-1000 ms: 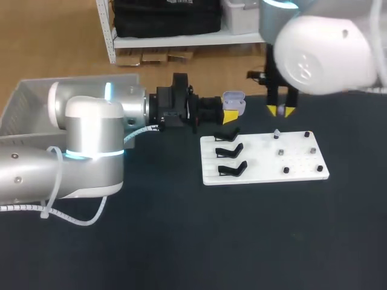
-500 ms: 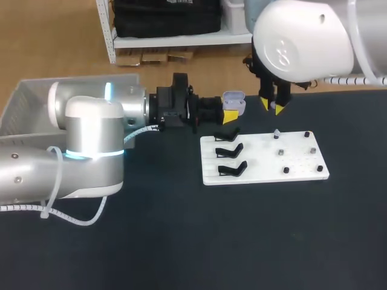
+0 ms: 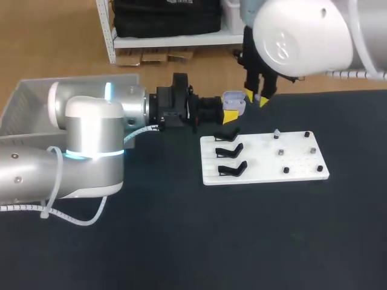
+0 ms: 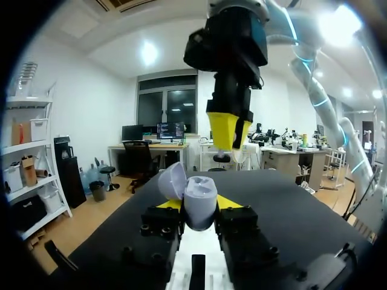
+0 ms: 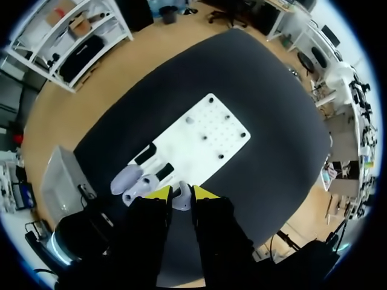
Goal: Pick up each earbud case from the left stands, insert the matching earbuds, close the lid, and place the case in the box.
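Observation:
A lavender earbud case (image 3: 234, 103) with its lid open is held off the table, my left gripper (image 3: 230, 112) shut on its sides. In the left wrist view the case (image 4: 200, 204) sits between the yellow tips with the lid (image 4: 172, 182) swung back. My right gripper (image 3: 257, 98) hangs just right of and above the case, shut on a small lavender earbud (image 5: 180, 202). Below lies the white board (image 3: 264, 172) with three empty black stands (image 3: 230, 151). One earbud (image 3: 276, 133) still stands on a peg.
A grey bin (image 3: 24, 103) stands at the table's far left, behind my left arm. Several small dark pegs (image 3: 284, 170) dot the board's right half. Dark table surface stretches in front of the board.
My right gripper has moved left and away from above the board's pegs to beside the open case, with the earbud in it. The left arm and case have stayed still.

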Action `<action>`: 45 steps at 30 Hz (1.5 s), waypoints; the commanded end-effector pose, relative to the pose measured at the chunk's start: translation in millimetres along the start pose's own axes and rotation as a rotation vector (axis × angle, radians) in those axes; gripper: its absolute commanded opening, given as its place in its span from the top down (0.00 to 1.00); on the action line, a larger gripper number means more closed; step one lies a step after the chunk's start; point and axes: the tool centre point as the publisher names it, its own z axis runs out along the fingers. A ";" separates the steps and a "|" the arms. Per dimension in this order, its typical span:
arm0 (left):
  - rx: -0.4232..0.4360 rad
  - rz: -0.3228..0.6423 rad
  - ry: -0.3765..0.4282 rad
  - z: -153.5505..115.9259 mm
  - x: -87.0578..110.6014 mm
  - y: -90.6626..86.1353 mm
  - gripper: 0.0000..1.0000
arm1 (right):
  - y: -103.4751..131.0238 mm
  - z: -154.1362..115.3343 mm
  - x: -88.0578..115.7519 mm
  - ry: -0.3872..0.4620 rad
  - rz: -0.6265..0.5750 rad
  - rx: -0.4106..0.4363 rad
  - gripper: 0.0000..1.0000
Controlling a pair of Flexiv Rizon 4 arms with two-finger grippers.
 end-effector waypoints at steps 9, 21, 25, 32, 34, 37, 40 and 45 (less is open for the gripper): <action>-0.006 0.005 -0.008 0.1 1.8 -1.2 1.00 | 31.9 3.9 1.5 0.015 -0.079 0.033 1.00; -0.006 0.005 -0.008 0.1 1.8 -1.2 1.00 | 36.5 8.1 4.9 0.020 -0.103 0.037 1.00; -0.006 0.005 -0.008 0.1 1.8 -1.2 1.00 | 36.9 10.7 5.8 0.021 -0.106 0.042 1.00; -0.006 0.005 -0.008 0.1 1.8 -1.2 1.00 | 38.4 16.4 4.8 0.028 -0.106 0.051 1.00; -0.006 0.005 -0.008 0.1 1.8 -1.2 1.00 | 39.3 17.2 4.8 0.029 -0.106 0.052 1.00; -0.006 0.005 -0.008 0.1 1.8 -1.2 1.00 | 40.0 19.7 4.0 0.031 -0.104 0.053 1.00; -0.006 0.005 -0.008 0.1 1.8 -1.2 1.00 | 40.3 21.5 3.0 0.032 -0.100 0.056 1.00; -0.006 0.005 -0.008 0.1 1.8 -1.2 1.00 | 41.1 24.8 2.1 0.038 -0.100 0.060 1.00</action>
